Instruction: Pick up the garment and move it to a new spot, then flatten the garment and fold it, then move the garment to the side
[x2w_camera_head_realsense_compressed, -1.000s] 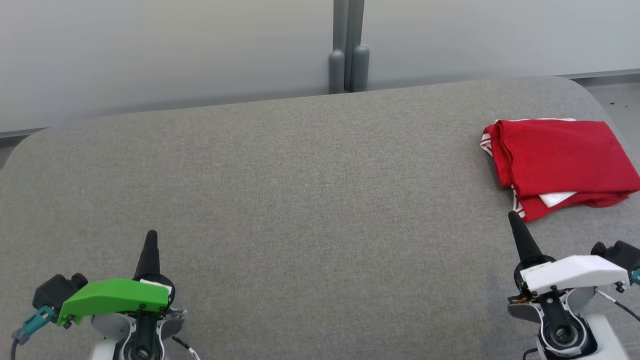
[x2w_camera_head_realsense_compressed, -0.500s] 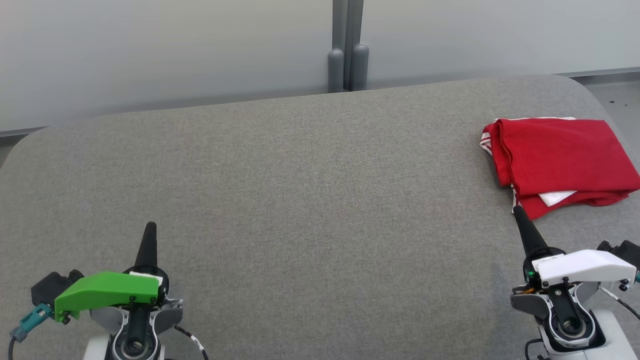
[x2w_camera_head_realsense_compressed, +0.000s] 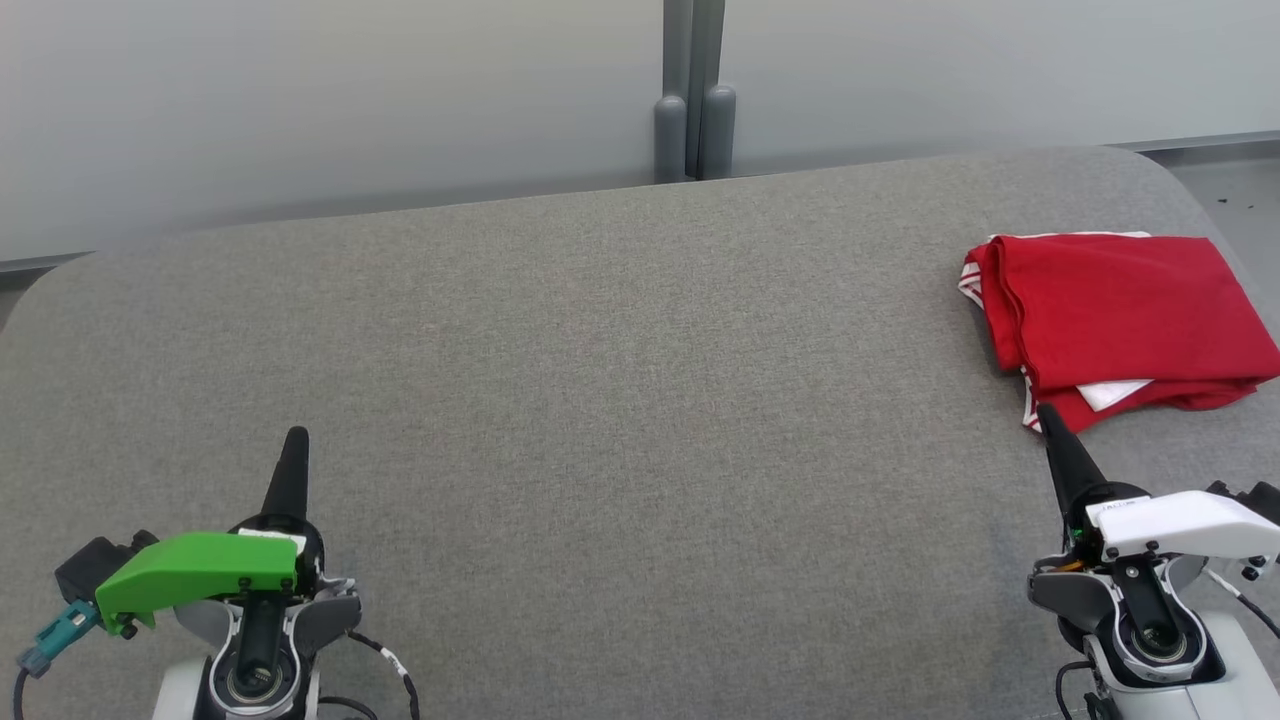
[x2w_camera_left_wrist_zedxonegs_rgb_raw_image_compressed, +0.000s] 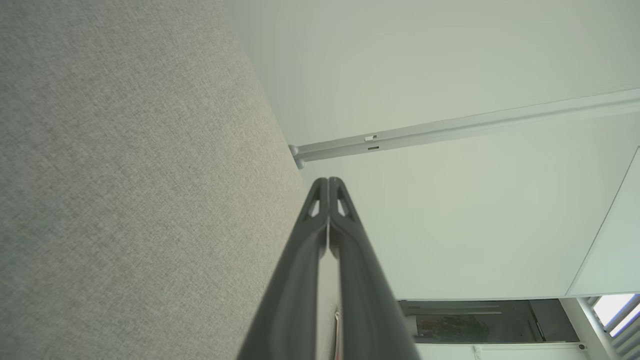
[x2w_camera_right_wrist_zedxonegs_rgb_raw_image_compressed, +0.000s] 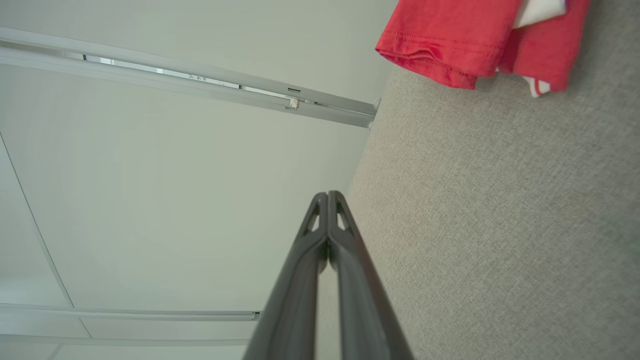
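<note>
Folded red garment (x2w_camera_head_realsense_compressed: 1125, 315) sits at the table's (x2w_camera_head_realsense_compressed: 600, 400) far right edge. There's the right gripper (x2w_camera_head_realsense_compressed: 1050, 418) just beside its near corner, pinched tight, empty. Over at lower left, the left gripper (x2w_camera_head_realsense_compressed: 295, 445), well apart, pinched tight too, holding nothing.

The red garment (x2w_camera_head_realsense_compressed: 1120, 315) with white trim lies folded at the table's (x2w_camera_head_realsense_compressed: 600, 400) far right edge.

Grey fabric table (x2w_camera_head_realsense_compressed: 620, 330) before pale wall panels (x2w_camera_head_realsense_compressed: 300, 90).
</note>
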